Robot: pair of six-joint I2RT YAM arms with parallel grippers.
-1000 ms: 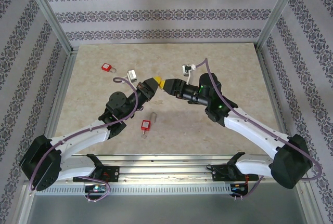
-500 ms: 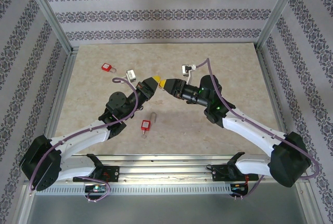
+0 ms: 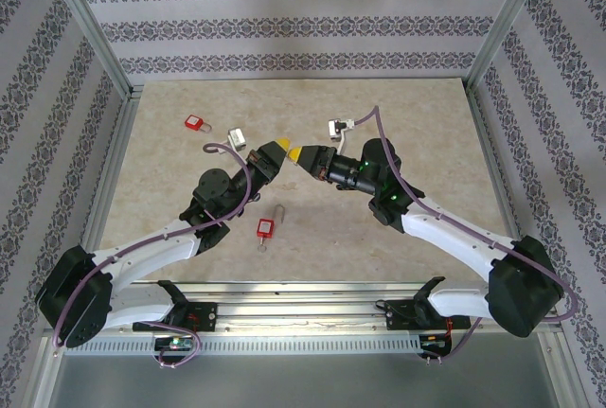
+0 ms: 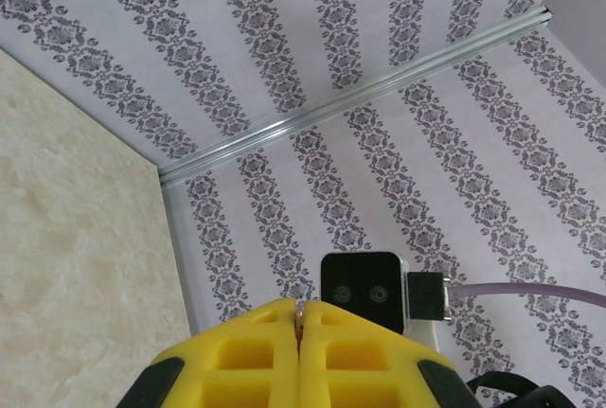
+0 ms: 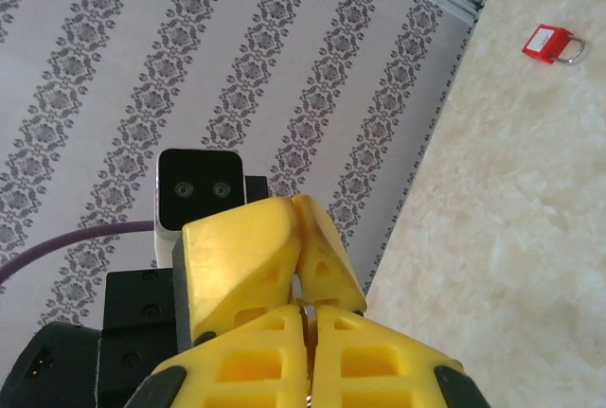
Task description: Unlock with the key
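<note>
My two grippers meet tip to tip in the air over the middle of the table. The left gripper (image 3: 282,148) (image 4: 299,313) is shut, and a thin silvery sliver of the key (image 4: 300,317) shows between its yellow fingertips. The right gripper (image 3: 294,152) (image 5: 309,311) is shut against the same spot, facing the left gripper's yellow fingers (image 5: 241,257). One red padlock (image 3: 265,229) lies on the table below them, its shackle pointing away from the arms. Another red padlock (image 3: 197,123) (image 5: 549,44) lies at the far left.
Two small white-and-grey cameras are mounted on the arms above the beige tabletop, one (image 3: 239,134) just left of the left gripper and one (image 3: 337,127) behind the right arm. Patterned walls and aluminium posts (image 3: 90,25) enclose the table on three sides.
The right gripper has closed and shifted slightly left, onto the left gripper's tips. The left arm has barely moved.
</note>
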